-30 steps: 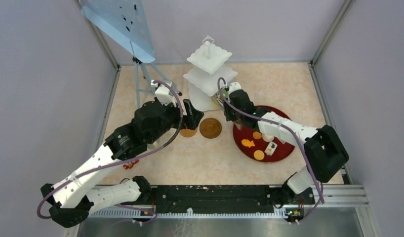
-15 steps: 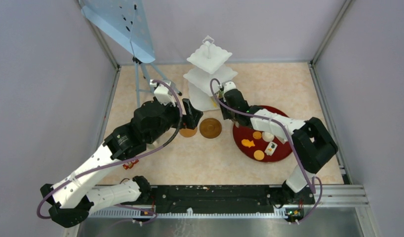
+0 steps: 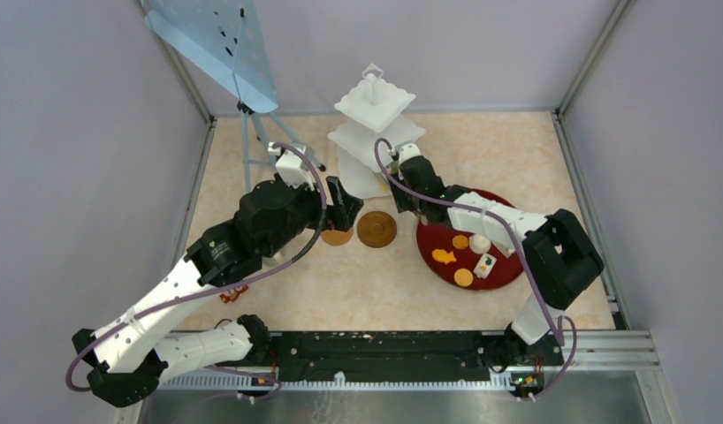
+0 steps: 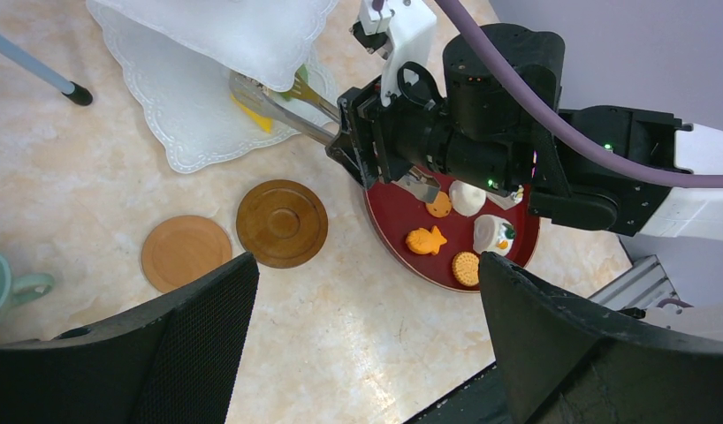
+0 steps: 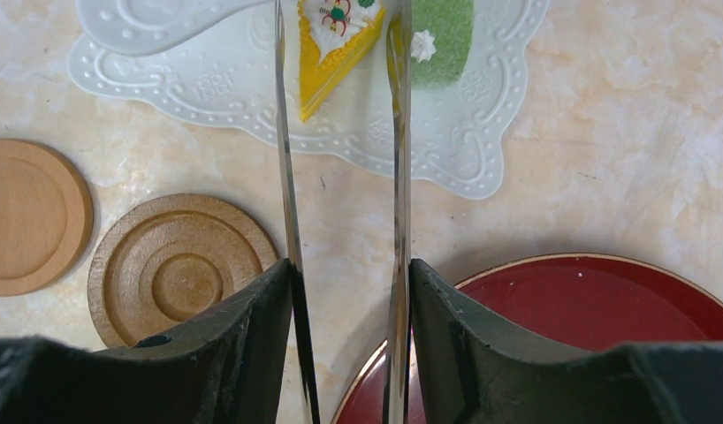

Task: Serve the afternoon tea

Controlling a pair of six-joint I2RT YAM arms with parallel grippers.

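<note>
the right gripper [image 5: 347, 287] pinches the tongs [image 5: 285, 177] so their blades reach under the stand [image 5: 208, 97], straddling the yellow wedge [image 5: 336, 44] beside the green round [image 5: 442, 31] on its bottom tier; the left gripper [image 4: 367, 269] hangs spread.

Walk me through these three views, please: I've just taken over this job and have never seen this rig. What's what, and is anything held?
Two robot arms are bolted at the near edge of the table. The overhead view looks down on both; the other two come from a camera on each wrist, the dark shapes at the bottom being that arm's own fingers. The left gripper is open and empty, near two wooden coasters. The right gripper clamps metal tongs, whose tips straddle a yellow wedge beside a green round on the bottom plate of the white tiered stand. The red tray holds an orange fish, two orange discs and three white pieces. A teal cup shows at the left wrist view's edge.
</note>
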